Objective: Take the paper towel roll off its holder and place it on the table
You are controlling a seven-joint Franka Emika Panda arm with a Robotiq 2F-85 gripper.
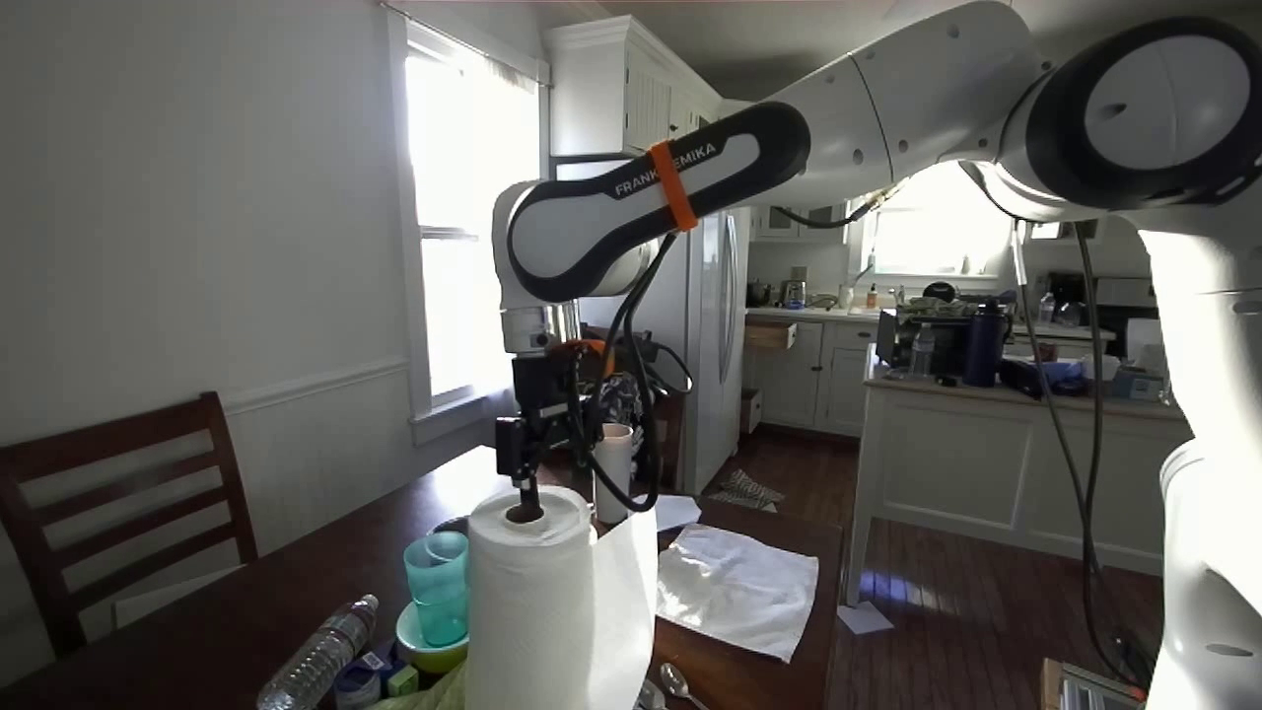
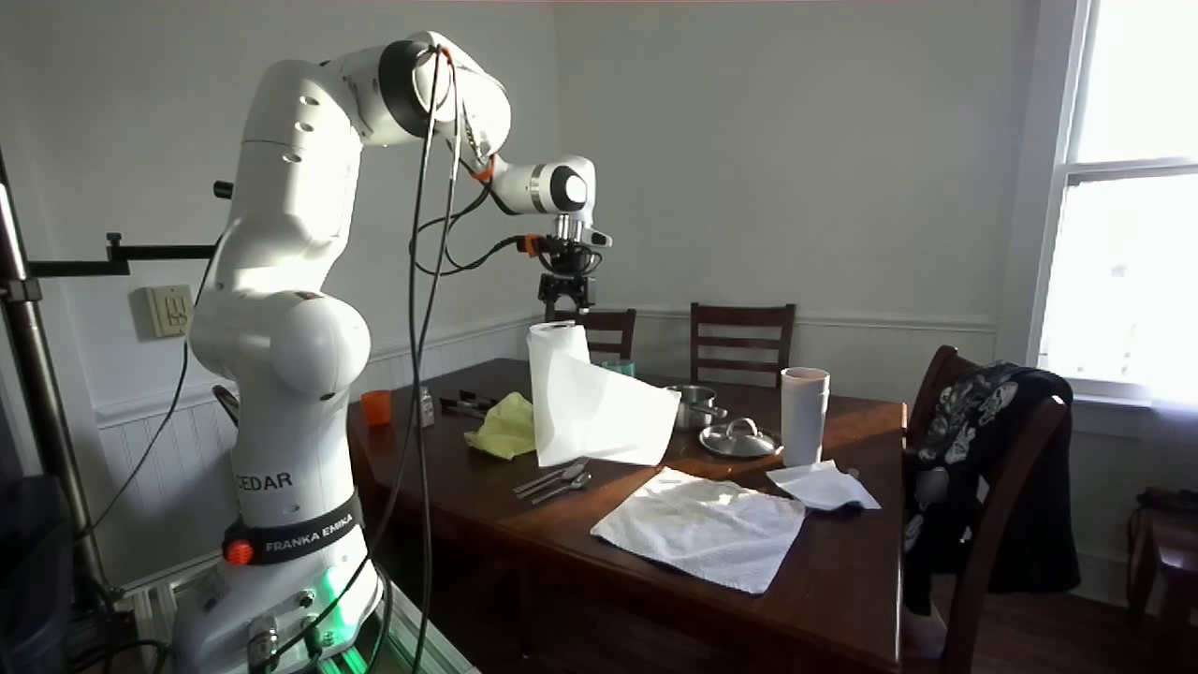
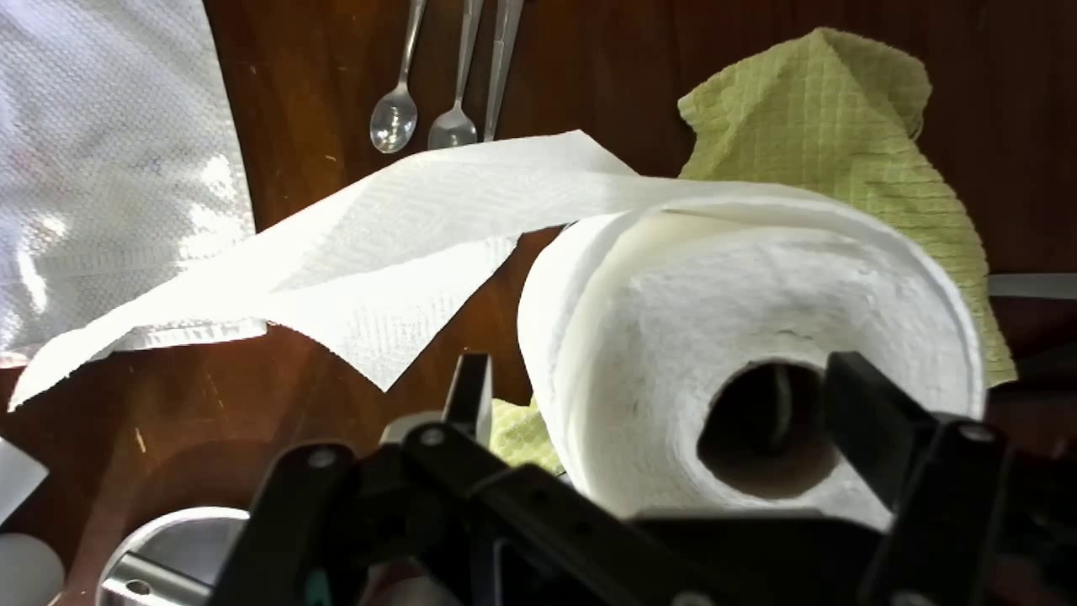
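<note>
My gripper (image 3: 663, 396), its fingers (image 3: 875, 421) apart in the wrist view's lower half, has one at the core (image 3: 774, 471) of the upright paper towel roll (image 3: 740, 295), right of centre, the other beyond its left edge, presumably so I can pinch its wall (image 3: 627, 370).

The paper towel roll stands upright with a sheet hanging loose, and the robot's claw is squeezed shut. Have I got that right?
Not quite: the claw is open, its fingers wide apart, as the wrist view shows. The paper towel roll does stand upright with a sheet hanging loose.
</note>
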